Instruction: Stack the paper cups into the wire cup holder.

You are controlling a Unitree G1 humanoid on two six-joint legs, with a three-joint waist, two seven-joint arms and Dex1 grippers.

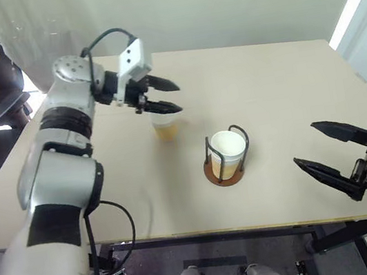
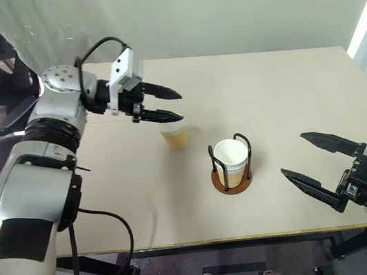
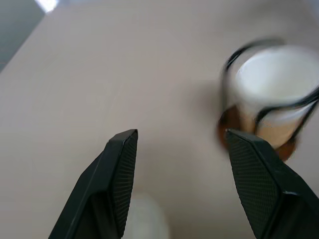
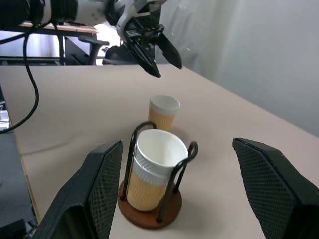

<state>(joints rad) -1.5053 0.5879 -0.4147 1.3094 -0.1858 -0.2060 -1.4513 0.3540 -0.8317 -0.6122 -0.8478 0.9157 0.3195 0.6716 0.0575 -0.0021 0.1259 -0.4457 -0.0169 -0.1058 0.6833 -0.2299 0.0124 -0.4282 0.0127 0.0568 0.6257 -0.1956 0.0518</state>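
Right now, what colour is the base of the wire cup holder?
Reddish-brown: the wire cup holder stands on a round disc, shown best in the right wrist view.

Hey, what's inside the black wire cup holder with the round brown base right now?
The wire cup holder holds tan paper cups nested upright; two rims show. The open white inside looks empty, though its bottom is hidden.

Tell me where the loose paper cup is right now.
The loose paper cup stands upright on the table, left of and behind the wire cup holder, just beneath the left end effector, which hovers open above its rim.
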